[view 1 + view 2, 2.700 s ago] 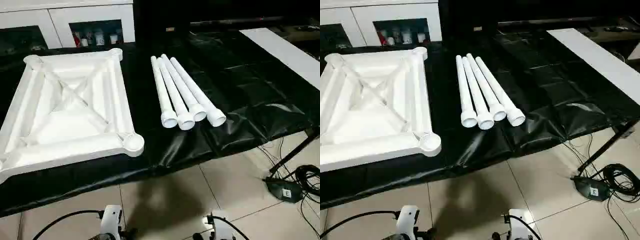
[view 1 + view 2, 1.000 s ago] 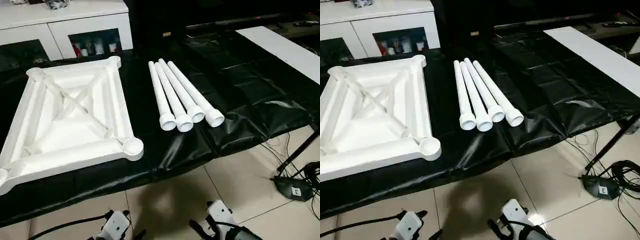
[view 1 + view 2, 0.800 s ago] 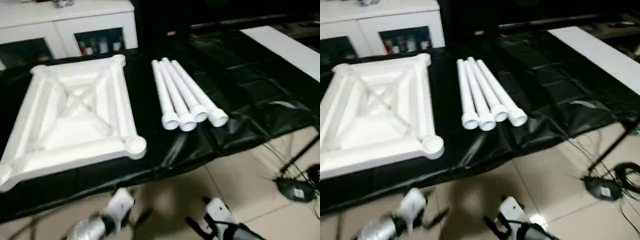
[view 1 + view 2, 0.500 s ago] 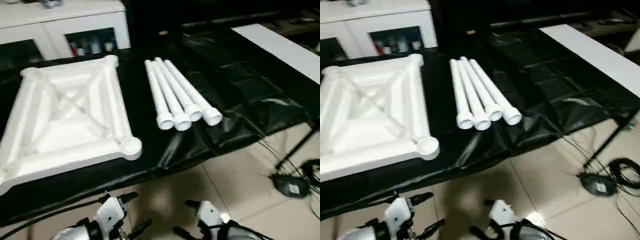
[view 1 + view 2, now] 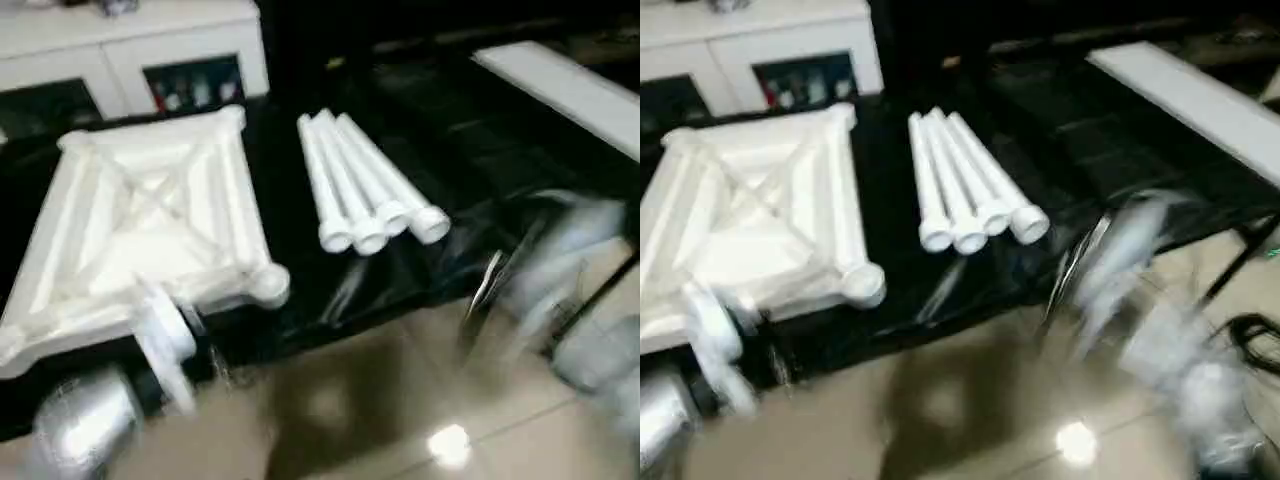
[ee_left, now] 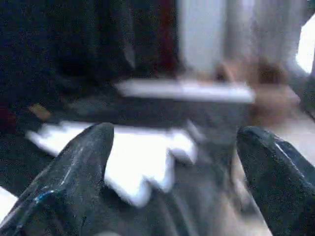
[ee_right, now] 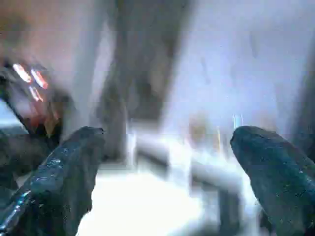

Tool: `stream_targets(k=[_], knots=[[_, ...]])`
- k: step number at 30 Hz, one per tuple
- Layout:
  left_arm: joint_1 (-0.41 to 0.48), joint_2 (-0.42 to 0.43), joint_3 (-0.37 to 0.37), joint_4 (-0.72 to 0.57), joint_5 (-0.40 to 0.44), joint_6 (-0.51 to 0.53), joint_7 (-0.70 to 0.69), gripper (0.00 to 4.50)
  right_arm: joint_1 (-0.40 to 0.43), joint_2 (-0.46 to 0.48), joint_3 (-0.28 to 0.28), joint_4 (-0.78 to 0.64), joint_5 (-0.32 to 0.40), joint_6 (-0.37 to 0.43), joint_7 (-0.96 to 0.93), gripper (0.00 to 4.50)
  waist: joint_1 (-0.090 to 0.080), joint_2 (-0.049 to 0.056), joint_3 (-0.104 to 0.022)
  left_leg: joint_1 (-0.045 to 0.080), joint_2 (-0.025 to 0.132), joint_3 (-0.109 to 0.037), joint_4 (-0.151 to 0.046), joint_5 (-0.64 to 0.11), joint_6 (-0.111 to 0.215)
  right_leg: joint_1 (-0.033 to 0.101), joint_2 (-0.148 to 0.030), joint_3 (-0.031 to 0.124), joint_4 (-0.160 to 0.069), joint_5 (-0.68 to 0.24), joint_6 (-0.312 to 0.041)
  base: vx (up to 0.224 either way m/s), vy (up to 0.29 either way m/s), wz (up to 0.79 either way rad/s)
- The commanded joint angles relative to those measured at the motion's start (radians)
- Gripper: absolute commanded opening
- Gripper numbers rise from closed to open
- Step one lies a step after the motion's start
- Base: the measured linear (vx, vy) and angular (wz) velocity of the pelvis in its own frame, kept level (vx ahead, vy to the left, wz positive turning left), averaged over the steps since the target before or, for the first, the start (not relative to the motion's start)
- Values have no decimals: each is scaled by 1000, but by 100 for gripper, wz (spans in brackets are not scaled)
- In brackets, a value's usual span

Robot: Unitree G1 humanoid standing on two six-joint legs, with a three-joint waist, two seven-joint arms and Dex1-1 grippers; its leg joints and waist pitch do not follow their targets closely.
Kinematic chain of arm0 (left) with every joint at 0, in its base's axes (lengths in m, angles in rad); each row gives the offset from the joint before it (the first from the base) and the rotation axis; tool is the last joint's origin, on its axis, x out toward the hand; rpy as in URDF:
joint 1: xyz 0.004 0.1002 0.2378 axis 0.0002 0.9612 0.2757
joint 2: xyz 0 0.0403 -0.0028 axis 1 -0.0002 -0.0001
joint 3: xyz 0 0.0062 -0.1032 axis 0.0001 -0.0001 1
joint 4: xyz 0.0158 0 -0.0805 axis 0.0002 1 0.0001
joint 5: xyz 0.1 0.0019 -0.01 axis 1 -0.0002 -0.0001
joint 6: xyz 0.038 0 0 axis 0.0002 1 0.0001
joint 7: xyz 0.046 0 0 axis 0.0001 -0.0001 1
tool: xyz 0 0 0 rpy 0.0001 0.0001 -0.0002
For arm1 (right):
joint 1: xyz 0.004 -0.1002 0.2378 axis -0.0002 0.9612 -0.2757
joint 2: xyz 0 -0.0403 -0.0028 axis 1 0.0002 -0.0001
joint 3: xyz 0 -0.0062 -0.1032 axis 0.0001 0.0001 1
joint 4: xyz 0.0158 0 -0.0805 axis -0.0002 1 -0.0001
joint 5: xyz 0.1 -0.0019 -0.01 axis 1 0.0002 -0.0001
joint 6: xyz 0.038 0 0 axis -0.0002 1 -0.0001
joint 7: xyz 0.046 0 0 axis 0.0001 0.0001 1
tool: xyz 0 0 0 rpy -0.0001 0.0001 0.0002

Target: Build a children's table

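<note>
While motion blurs everything, table top (image 5: pixel 150 225), four legs (image 5: pixel 365 185), writing unreadable

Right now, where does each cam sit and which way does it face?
Left eye, right eye: on the head, looking down and forward at the table top and four legs on the black sheet; both arms blurred.
Left wrist: along the left gripper, open, toward white parts.
Right wrist: along the right gripper, open; scene unclear.
Shared: both eyes show the same scene.
</note>
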Motion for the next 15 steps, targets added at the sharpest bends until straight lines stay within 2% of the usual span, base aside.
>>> stream_targets(k=[1, 2, 3, 4, 5, 6, 7, 8, 9, 10, 11, 12, 13, 14, 15], knots=[[-7, 11, 41, -2, -31, 39, 48, 443, 32, 8, 30, 36, 30, 61, -34, 450, 5, 24, -22, -5, 3, 7, -59, -197, 7, 11, -43, 33, -96, -248, -90, 40, -54, -1], [-46, 21, 66, 5, -20, 76, 79, 443, 0, 8, 32, 35, 34, 92, -50, 450, 4, 13, -33, -8, 4, 0, -61, -212, -19, 18, -33, 26, -87, -188, -93, 40, -54, -1], [-61, 15, 67, 20, 24, 90, 94, 443, -11, 31, 32, 51, -17, 100, -63, 450, 6, 12, -39, -4, 4, -1, -57, -202, -23, 17, -29, 25, -82, -149, -96, 0, 0, 0], [-74, 10, 70, 28, 59, 113, 110, 443, -12, 40, 28, 40, -44, 133, -92, 450, 5, 12, -47, -7, 5, -4, -52, -145, -28, 20, -26, 21, -68, -15, -115, 0, 0, 0], [-79, 7, 69, 35, 74, 122, 118, 443, -13, 48, 28, 44, -61, 143, -101, 450, 5, 6, -53, -11, 3, -4, -47, -98, -23, 27, -24, 20, -63, 57, -118, 0, 0, 0], [-90, 0, 68, 51, 108, 142, 136, 443, -16, 65, 26, 52, -101, 166, -122, 450, 8, 0, -56, -17, -3, -1, -37, -20, -8, 31, -19, 20, -52, 181, -128, 0, 0, 0], [-90, 0, 68, 51, 108, 142, 136, 443, -16, 65, 26, 52, -101, 166, -122, 450, 12, 3, -58, -21, -8, -2, -33, 18, -3, 36, -21, 19, -45, 231, -133, 0, 0, 0], [-138, -18, 66, 118, 160, 213, 252, 443, -39, 46, 53, 55, -180, 303, -333, 450, 18, 14, -61, -26, -11, -5, -29, 71, -8, 41, -21, 20, -38, 312, -134, 0, 0, 0], [-138, -18, 66, 118, 160, 213, 252, 443, -39, 46, 53, 55, -180, 303, -333, 450, 17, 14, -56, -24, -12, -5, -28, 83, -22, 33, -15, 16, -40, 311, -131, 0, 0, 0], [-161, -34, 67, 162, 187, 228, 309, 443, -54, 56, 74, 89, -267, 334, -426, 450, 14, 15, -54, -22, -16, -2, -27, 73, -34, 30, -14, 13, -43, 288, -131, 0, 0, 0], [-190, -72, 53, 250, 235, 159, 367, 443, -72, 142, 80, 205, -341, 368, -626, 450, 10, -1, -53, -26, -20, 1, -28, 38, -52, 35, -20, 16, -49, 219, -129, 0, 0, 0], [-198, -83, 48, 276, 255, 154, 395, 443, -78, 156, 86, 236, -341, 355, -627, 450, 8, -7, -52, -29, -23, 4, -32, 5, -62, 35, -25, 20, -53, 140, -126, 0, 0, 0], [-208, -106, 43, 311, 280, 140, 420, 443, -82, 191, 81, 275, -339, 336, -633, 450, 10, -1, -53, -28, -17, -1, -35, -26, -66, 36, -31, 20, -51, 102, -124, 0, 0, 0], [-220, -128, 39, 331, 283, 143, 431, 443, -85, 229, 63, 303, -334, 319, -655, 450, 8, 0, -52, -27, -10, -1, -37, -70, -63, 34, -36, 21, -54, 55, -123, 0, 0, 0], [-226, -141, 44, 336, 278, 150, 440, 443, -88, 237, 65, 313, -346, 314, -655, 450, 9, -10, -54, -28, -8, -1, -38, -74, -57, 34, -37, 22, -52, 47, -120, 0, 0, 0]])
